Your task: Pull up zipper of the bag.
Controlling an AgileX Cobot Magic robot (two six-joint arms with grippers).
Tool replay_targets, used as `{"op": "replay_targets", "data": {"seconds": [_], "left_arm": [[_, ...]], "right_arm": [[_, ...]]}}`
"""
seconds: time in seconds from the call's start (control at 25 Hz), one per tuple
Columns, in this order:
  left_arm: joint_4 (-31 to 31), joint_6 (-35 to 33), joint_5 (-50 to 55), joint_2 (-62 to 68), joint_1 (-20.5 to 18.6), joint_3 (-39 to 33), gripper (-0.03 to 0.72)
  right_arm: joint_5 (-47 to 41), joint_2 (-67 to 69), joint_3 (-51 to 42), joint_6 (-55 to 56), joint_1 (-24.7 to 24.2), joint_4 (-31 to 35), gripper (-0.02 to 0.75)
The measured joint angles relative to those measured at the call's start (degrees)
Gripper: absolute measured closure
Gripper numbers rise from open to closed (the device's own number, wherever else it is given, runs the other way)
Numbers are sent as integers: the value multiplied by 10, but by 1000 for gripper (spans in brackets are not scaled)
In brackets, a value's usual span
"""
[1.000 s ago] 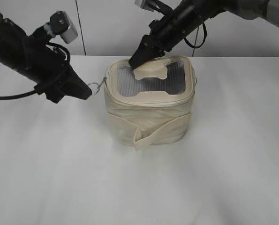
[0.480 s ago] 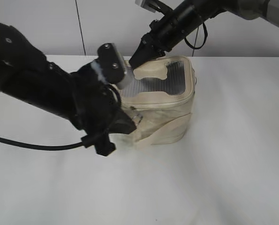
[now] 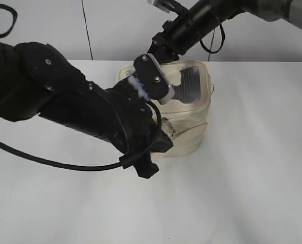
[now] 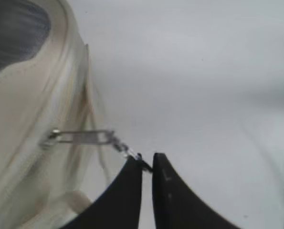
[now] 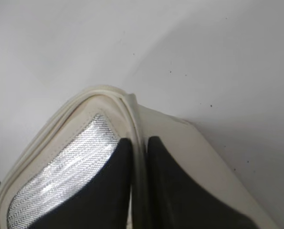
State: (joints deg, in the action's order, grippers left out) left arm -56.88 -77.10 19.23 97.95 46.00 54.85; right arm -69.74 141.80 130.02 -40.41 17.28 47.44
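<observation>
Your cream bag (image 3: 191, 109) sits on the white desk (image 3: 242, 178), toward the far side. Your left hand (image 4: 147, 164) is clamped on a silver zipper pull (image 4: 87, 137) at the bag's near side. Your right hand (image 5: 138, 148) pinches the bag's far top rim.

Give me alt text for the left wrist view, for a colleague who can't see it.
The left claw, two black fingers nearly closed, pinches the ring end of a silver zipper pull stretched out sideways from the cream bag at the left of the frame. The bag's grey mesh window shows in the top left corner, with the plain white table behind.
</observation>
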Motion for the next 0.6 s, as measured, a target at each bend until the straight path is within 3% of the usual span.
{"op": "replay_targets", "data": {"seconds": [0.12,0.2,0.28,0.44,0.6], "left_arm": [[-1,14,72,-7,-9,0,561],[3,46,139,-21,-19,0,461],[6,71,187,-40,-37,0,415],[13,112,220,-83,-104,3,395],[-2,122,264,-78,-208,72,393]], "right_arm": [[0,1,15,25,-6,7,474],[0,-5,20,50,-16,5,423],[0,-19,20,69,-34,-2,417],[1,-59,9,102,-99,-2,417],[5,-110,-107,76,-174,29,423]]}}
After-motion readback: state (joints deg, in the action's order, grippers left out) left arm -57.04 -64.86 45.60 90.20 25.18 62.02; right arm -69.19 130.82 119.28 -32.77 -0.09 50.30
